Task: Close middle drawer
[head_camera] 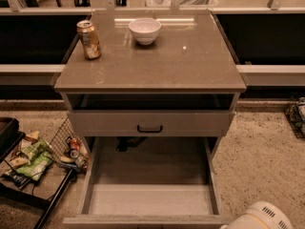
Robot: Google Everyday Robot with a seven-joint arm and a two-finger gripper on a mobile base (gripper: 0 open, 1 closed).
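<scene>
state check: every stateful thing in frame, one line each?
middle drawer: pulled far out, empty inside.
top drawer: seems closed.
can: upright on the cabinet top.
bowl: upright, looks empty.
claw: not in view; only a white robot part at lower right.

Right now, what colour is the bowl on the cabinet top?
The bowl is plain white, camera view; the gripper is not visible.
</scene>
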